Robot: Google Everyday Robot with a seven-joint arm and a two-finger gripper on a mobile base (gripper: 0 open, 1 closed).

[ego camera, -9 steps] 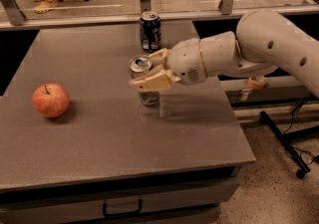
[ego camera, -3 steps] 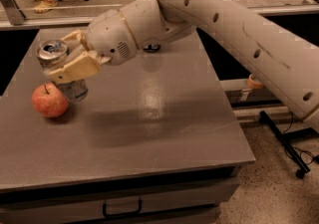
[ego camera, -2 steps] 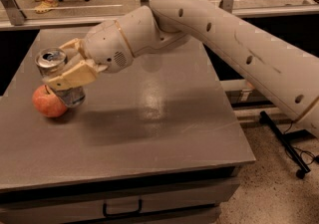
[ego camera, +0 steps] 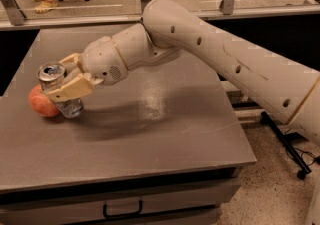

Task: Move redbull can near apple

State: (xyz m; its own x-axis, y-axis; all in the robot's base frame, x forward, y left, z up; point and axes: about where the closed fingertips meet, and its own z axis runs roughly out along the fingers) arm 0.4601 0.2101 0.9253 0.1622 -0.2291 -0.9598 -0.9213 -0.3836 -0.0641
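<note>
Now the end effector (ego camera: 60, 83), at the left of the frame, is opening around the redbull can (ego camera: 51, 73), letting it go tilted just beside the apple (ego camera: 40, 103) on the grey worktop (ego camera: 160, 129)

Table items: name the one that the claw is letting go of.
The redbull can: the claw is letting go of its silver body. The red apple beside it lies free on the table, outside the claw.
</note>
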